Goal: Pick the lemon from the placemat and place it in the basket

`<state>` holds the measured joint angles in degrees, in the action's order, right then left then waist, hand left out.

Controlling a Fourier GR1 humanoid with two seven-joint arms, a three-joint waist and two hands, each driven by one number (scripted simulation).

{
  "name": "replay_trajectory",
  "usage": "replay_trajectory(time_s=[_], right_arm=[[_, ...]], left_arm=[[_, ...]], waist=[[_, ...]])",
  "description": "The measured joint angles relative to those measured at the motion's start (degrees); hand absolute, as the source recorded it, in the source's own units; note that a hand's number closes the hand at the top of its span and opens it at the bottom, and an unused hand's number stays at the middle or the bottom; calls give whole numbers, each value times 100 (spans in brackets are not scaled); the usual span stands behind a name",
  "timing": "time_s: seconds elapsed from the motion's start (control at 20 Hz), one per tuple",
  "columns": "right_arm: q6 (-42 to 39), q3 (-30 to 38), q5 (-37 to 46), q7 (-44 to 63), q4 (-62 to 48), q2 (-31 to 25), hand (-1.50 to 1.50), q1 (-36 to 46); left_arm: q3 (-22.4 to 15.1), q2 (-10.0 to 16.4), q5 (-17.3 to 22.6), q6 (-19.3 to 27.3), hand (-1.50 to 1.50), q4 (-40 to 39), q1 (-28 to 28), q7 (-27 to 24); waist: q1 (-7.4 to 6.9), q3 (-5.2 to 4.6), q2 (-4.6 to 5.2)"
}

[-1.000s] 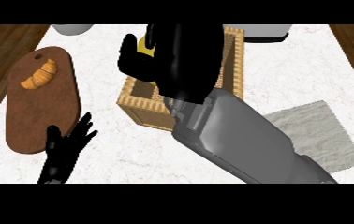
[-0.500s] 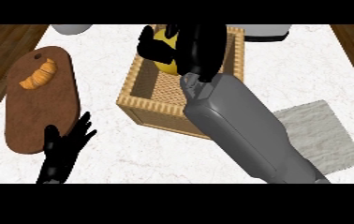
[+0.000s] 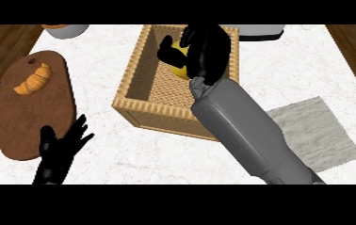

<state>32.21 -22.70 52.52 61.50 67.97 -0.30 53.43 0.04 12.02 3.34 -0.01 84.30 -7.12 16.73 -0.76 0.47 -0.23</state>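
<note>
My right hand (image 3: pixel 207 50) reaches over the woven basket (image 3: pixel 139 85), its thumb and fingers curled round the yellow lemon (image 3: pixel 181 65), which is held inside the basket's far end. The black hand hides most of the lemon. My grey right forearm (image 3: pixel 243 130) crosses the basket's near right corner. The grey placemat (image 3: pixel 316 132) lies flat at the right, with nothing on it. My left hand (image 3: pixel 59 151) rests open at the lower left, fingers up.
A brown wooden board (image 3: pixel 28 120) with a croissant (image 3: pixel 35 79) lies at the left. A grey bowl (image 3: pixel 66 30) sits at the back left and a pale object (image 3: pixel 261 31) at the back, behind the basket. Wooden edges show at both top corners.
The view has shifted, so more of the basket now shows. My right hand with the lemon has lowered from above the basket's far end to inside it. The left hand stays put.
</note>
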Motion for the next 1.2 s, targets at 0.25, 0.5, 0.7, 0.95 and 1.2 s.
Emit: replay_trajectory(time_s=[0.25,0.5,0.7,0.95,1.2], right_arm=[[-266,-3,279,-1,71,-13,-150,-318],[-470,144,453,-96,423,-65,-150,-500],[-543,320,659,-142,932,-75,-150,-737],[-590,776,675,-177,1629,-178,-150,-1014],[-817,1100,704,-113,2683,-425,-150,-1669]], left_arm=[[50,-28,7,-9,0,77,-89,-44],[135,-8,10,-70,0,-8,1,63],[114,-99,-63,-37,0,34,-92,-99],[163,-107,-69,-43,0,52,-116,-116],[167,-152,-135,-18,0,16,-171,-215]], waist=[[53,-6,-10],[61,2,-10],[76,3,-17],[102,-2,-21],[155,5,-36]])
